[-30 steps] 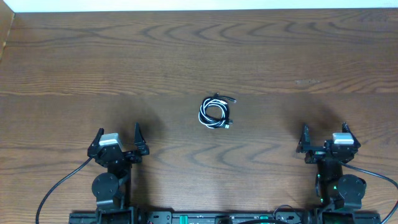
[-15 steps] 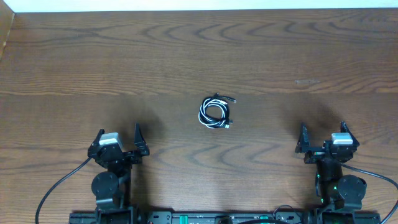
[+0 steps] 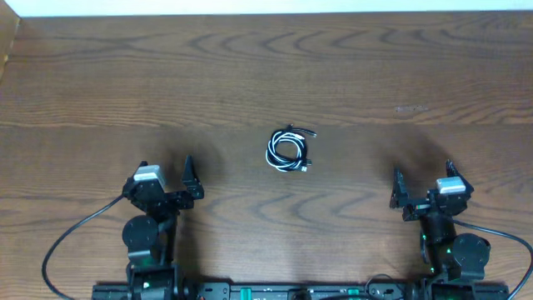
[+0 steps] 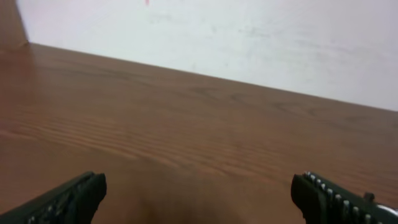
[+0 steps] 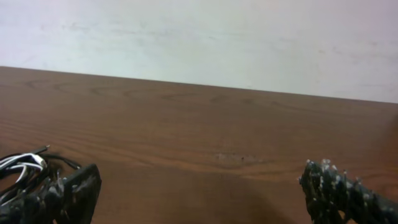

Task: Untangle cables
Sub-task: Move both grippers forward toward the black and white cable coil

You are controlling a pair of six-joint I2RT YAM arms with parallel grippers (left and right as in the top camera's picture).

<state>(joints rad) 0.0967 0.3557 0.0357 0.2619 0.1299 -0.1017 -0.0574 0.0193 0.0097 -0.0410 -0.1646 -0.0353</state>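
The cables lie as one small coiled bundle of black and white cords near the middle of the wooden table, with small plugs sticking out at its upper right and lower right. The bundle also shows at the lower left of the right wrist view. My left gripper is open and empty, near the front left, well away from the bundle. My right gripper is open and empty at the front right. The left wrist view shows only bare table between its fingers.
The brown wooden table stretches to a pale wall at the far edge. Thick black wires run from both grippers, curving out toward the left and right sides.
Both arms have turned slightly inward toward the table's middle. The cable bundle has not moved.
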